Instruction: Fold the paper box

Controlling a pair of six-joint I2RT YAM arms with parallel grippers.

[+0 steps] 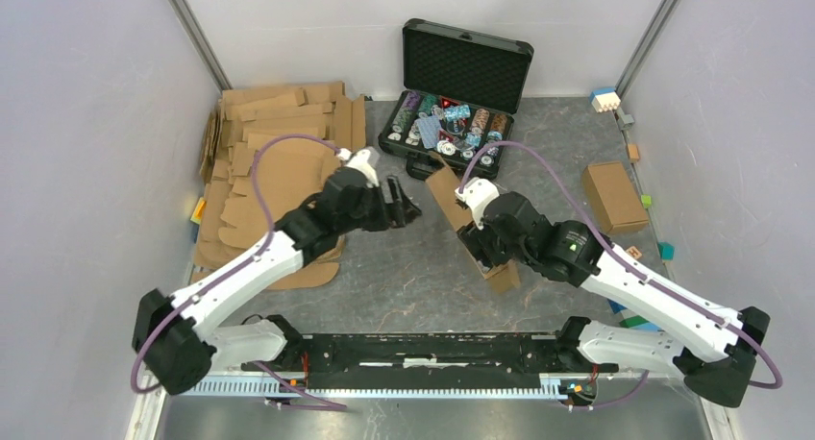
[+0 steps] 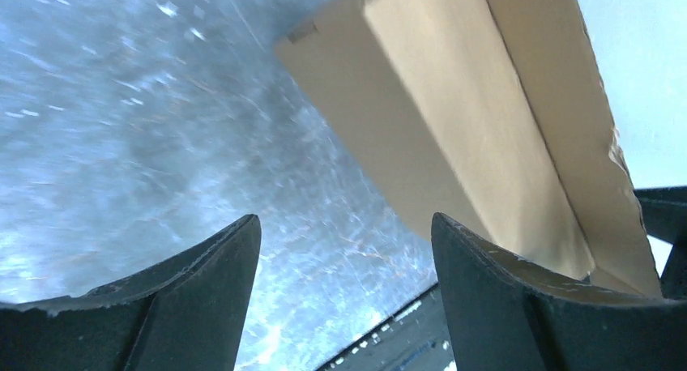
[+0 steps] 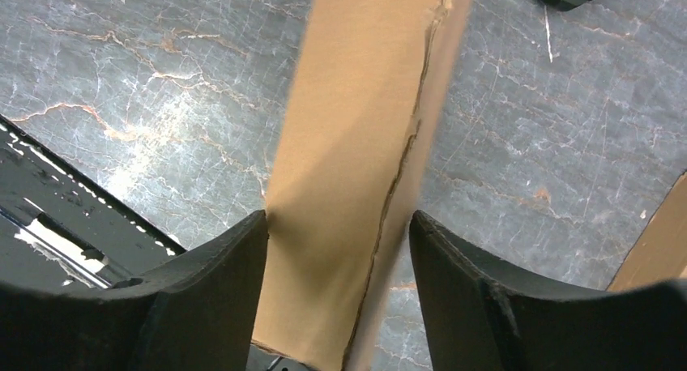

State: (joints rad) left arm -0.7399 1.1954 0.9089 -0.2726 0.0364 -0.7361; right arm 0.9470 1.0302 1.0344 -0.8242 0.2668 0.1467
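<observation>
The paper box [image 1: 444, 192] is a long, partly folded brown cardboard piece held slantwise above the middle of the table, just in front of the black case. My right gripper [image 1: 483, 248] straddles its near part. In the right wrist view the cardboard [image 3: 356, 104] runs between the jaws [image 3: 338, 217]. Both fingers touch it, so this gripper is closed on it. My left gripper [image 1: 408, 209] hangs open just left of the box. In its own view nothing lies between its fingers [image 2: 344, 221], with the box [image 2: 454, 104] off to the right.
A pile of flat die-cut cardboard sheets [image 1: 279, 161] covers the table's left side. The open black case [image 1: 452, 113] with poker chips stands at the back. A small closed brown box [image 1: 613, 195] and coloured blocks [image 1: 605, 99] lie on the right.
</observation>
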